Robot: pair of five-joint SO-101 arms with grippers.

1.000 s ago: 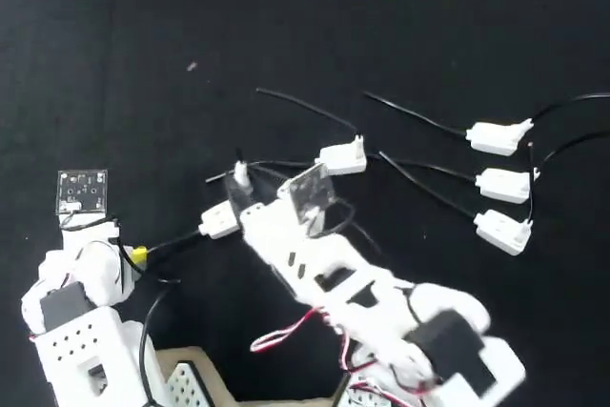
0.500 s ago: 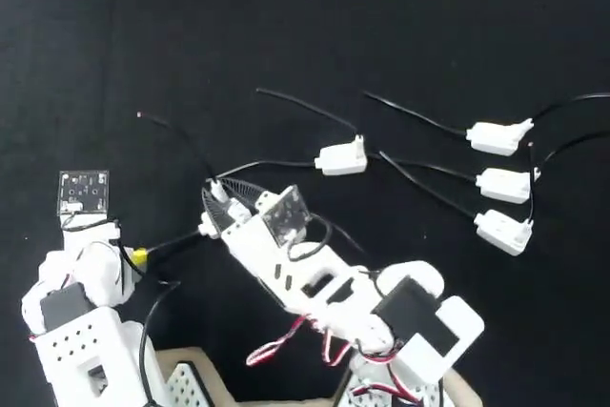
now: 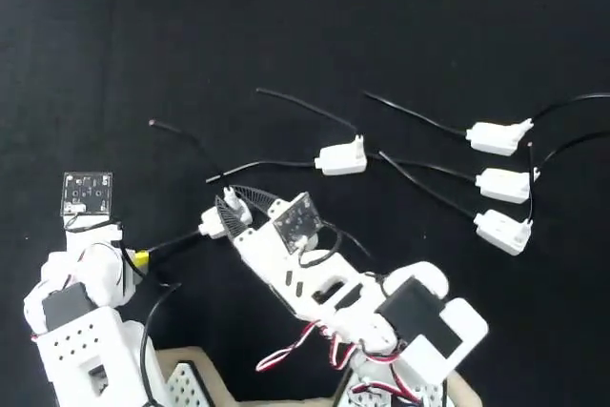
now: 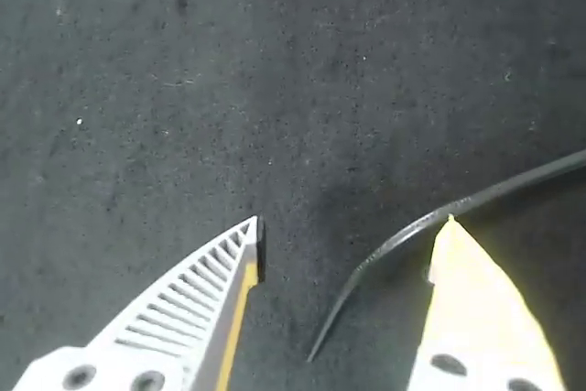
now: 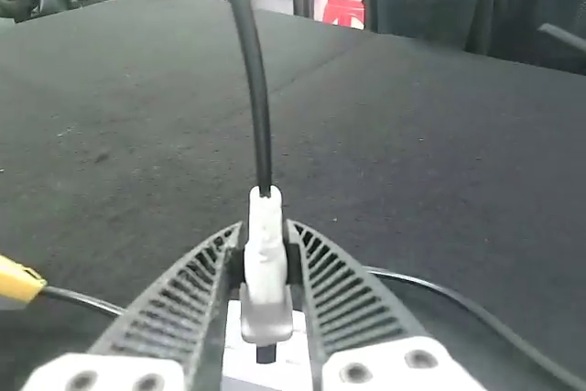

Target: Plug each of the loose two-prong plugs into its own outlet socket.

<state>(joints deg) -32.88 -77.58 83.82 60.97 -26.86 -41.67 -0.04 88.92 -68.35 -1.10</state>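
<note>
my right claw [image 5: 265,304] was clamped on a white plug [image 5: 265,254], just above a socket [image 3: 215,226] around 8 o'clock from the table [image 3: 400,35] centre. left claw [image 4: 352,226] sat wide open over a black cord [image 4: 394,243].

The table [image 3: 429,35] wears matt black cloth, faintly fuzzy and lint-flecked. The plug [image 5: 265,267] is smooth white plastic, its cable [image 5: 252,70] sleek and black. The right gripper's fingers are ribbed dark grey plastic.
</note>
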